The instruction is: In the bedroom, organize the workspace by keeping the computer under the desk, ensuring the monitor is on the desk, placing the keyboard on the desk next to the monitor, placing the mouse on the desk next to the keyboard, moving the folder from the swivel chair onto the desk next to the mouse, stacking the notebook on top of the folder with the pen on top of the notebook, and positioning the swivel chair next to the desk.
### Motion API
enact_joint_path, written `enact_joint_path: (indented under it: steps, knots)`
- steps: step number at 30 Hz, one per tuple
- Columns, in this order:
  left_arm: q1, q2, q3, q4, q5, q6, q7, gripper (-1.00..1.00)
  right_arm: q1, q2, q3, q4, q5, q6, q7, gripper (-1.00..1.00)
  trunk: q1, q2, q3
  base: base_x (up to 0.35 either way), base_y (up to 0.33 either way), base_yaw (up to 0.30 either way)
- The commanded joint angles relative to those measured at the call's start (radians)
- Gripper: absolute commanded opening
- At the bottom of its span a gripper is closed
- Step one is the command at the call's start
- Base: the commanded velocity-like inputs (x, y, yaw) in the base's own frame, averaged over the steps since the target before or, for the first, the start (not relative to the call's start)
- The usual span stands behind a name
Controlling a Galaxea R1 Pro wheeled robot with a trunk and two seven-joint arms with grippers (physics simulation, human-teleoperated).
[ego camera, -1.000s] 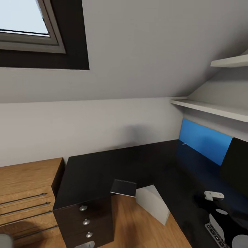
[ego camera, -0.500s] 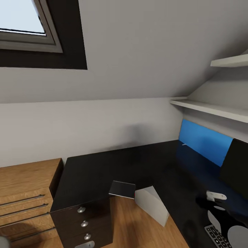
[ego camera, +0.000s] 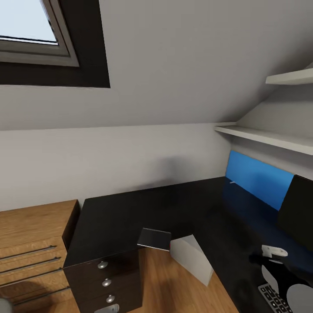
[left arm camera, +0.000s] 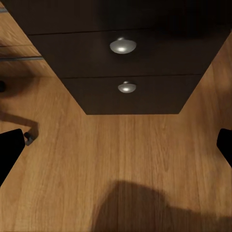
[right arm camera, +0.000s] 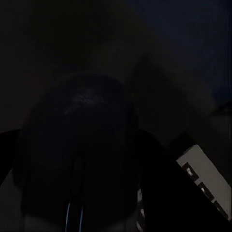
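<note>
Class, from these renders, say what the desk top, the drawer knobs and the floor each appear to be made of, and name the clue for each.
The desk top looks like glossy black laminate or lacquer: it shows soft reflections. The drawer knobs look like polished metal, silver domes with bright highlights. The floor looks like warm wood or wood-effect boards, with visible grain and plank seams. As renders, these are appearances only.

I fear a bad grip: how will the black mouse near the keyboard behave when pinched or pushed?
The mouse looks rounded and smooth, so a pinch may slip off its curved sides. It seems small and rigid, probably light. Pushed on the glossy desk, it would likely slide, not roll.
</note>
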Motion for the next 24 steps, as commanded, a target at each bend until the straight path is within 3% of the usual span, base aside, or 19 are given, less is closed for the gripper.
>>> enact_joint_path:
  steps: [1,11,24]
  knots:
    - [-0.002,0.001,-0.008,-0.001,0.011,-0.007,0.006,1.0,0.0,0.0,-0.001,-0.002,-0.012,0.004,-0.005,-1.0,0.0,-0.002,-0.002,0.0,0.0,0.0]
    - [-0.001,0.001,-0.005,-0.002,0.011,-0.005,0.006,1.0,0.0,0.001,-0.001,-0.002,-0.012,0.001,-0.008,-1.0,0.035,-0.065,-0.03,0.0,0.0,0.0]
    - [-0.002,0.001,-0.005,-0.001,0.012,-0.006,0.006,1.0,0.0,0.022,-0.003,-0.003,-0.014,-0.01,-0.008,-1.0,0.085,-0.156,-0.071,0.0,0.0,0.0]
